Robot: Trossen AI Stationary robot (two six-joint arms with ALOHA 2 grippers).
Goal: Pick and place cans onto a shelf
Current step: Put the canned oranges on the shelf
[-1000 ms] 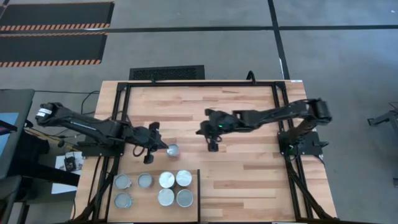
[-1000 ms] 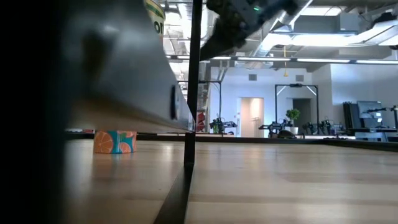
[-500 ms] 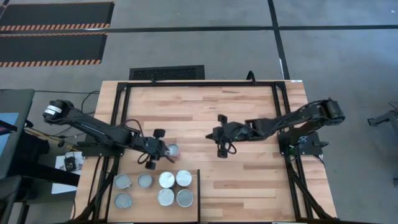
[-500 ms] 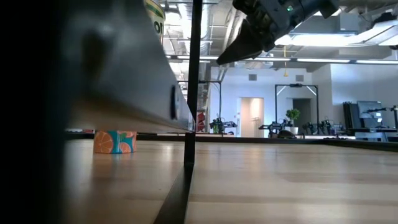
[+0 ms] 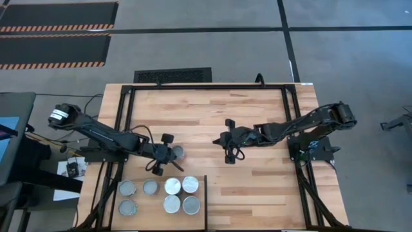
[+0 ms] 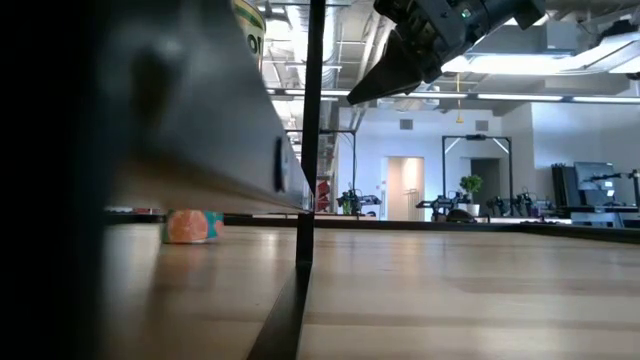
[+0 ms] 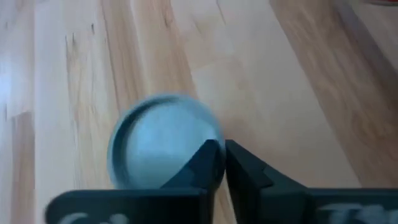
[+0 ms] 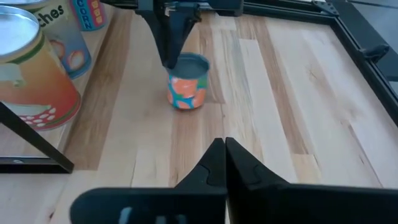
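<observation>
A small can with an orange and blue label and a silver top (image 8: 186,87) stands on the plank table left of the middle; it also shows in the high view (image 5: 178,151) and the low view (image 6: 193,226). My left gripper (image 5: 169,153) is shut and comes down onto the can's top. My right gripper (image 5: 219,138) is shut and empty, hovering above the table's middle, to the right of the can. Several cans (image 5: 172,186) stand on the shelf (image 5: 206,193) at the near left. My left gripper touches the can's top at its rim (image 8: 173,65) with the tips of its shut fingers (image 8: 168,37). The fingers come from above, pointing down. The can stands on the table on its base.
Two shelf cans, an orange one (image 8: 31,68) and a blue one (image 8: 81,31), stand close to the loose can, behind the shelf's black bars (image 8: 31,143). A black frame (image 5: 206,86) runs round the table. Bare planks lie to the right.
My left gripper has gone down to the can and come onto its top. The can has shifted a little on the table. My right gripper has gone toward the table's right edge, away from the can, and then stayed still.
</observation>
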